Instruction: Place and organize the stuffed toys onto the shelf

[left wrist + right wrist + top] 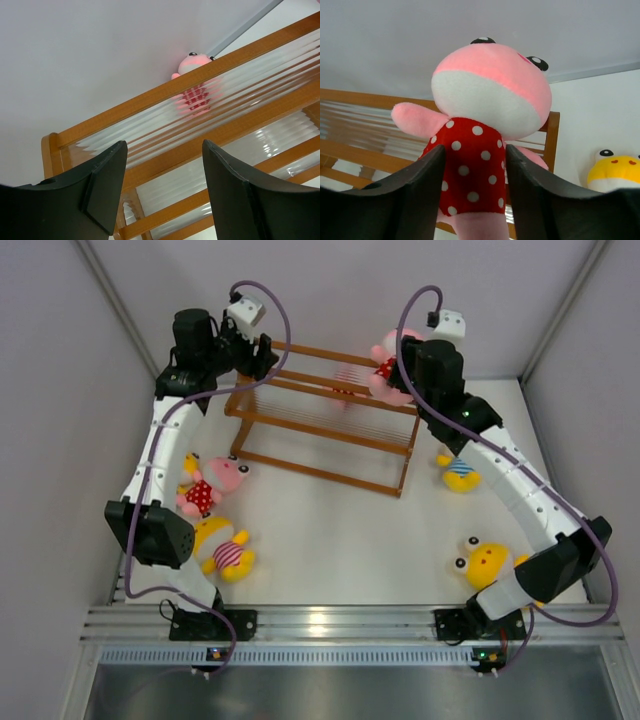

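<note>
the right gripper (pixel 474 150) sets its fingers on either side of a pink toy (pixel 490 90) in a red white-dotted outfit, upright at the top tier of the shelf (pixel 320 472), upper right of the overhead frame. whether the jaws pinch the dotted body or merely flank it cannot be told. the left gripper (pixel 164 150) hangs released and empty at the shelf's upper-left corner, jaws parted, facing the rails. the step in hand looks like seating this toy on the top tier. five more toys lie on the table (pixel 330 540): a pink toy (pixel 215 480), a yellow toy behind it and a red-striped yellow toy (pixel 228 555) at the left, a blue-striped yellow toy (pixel 460 472) just right of the shelf, and another yellow toy (pixel 487 560) at lower right. next, by this view, the right arm needs its fingers clear of the doll and a straight pull-back so it does not topple off the thin rails, then a reach for the nearest yellow toy.
</note>
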Available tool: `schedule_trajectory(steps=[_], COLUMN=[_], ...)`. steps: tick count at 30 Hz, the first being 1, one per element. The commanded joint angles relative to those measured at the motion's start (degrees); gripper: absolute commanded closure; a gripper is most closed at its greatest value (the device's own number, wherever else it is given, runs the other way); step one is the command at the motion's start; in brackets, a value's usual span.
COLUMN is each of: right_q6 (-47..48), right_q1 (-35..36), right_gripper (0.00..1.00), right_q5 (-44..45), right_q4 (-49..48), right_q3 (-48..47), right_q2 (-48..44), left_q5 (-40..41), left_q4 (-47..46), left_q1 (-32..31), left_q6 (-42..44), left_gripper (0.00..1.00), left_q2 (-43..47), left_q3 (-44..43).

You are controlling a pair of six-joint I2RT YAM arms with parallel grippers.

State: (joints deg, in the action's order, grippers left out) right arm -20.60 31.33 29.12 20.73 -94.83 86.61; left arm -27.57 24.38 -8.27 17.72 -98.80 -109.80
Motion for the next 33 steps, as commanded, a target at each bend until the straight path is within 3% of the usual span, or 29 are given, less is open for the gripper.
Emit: schedule_trajectory(steps=[1,7,13,19,24,29,33], right_q6=[1.44,4.07,4.96,2.41,-0.84,-3.21,-8.39], right_q1=[-0.92,-1.01,-2.59,-11.28,-22.88,-30.09,-34.14], right_gripper=[0.46,0.32,0.25,0.24,0.24,0.24,0.24], right_q5=[-2.40,-7.49,-11.44,-19.78,-27.88,-35.97,-41.42], right_q4=[0.19,3.08,5.72,5.46,3.62,-0.42,-9.10], right_q3=[-2.11,-7.20,-9.85,-10.03,-8.89,-8.62,-8.09], right_q2=[-2.85,-3.11,-4.78,-8.12,-6.90,0.99,9.17], left_q5=[0.24,0.68,2.34,5.77,9.72,14.29,17.02], left_q4=[-2.50,-2.50,-2.50,-2.06,1.27,4.27,6.55], left_q1=[0.36,0.36,0.45,0.54,0.80,1.07,1.50], left_q6=[0.04,-0.22,-0.40,-0.58,-0.58,-0.23,0.21], left_gripper=[0.32,0.31,0.29,0.27,0.26,0.24,0.24], left_q2=[3.36,4.32,6.25,8.89,9.77,9.86,9.77], left_q3=[0.37,1.69,3.97,7.31,7.85,7.85,8.11])
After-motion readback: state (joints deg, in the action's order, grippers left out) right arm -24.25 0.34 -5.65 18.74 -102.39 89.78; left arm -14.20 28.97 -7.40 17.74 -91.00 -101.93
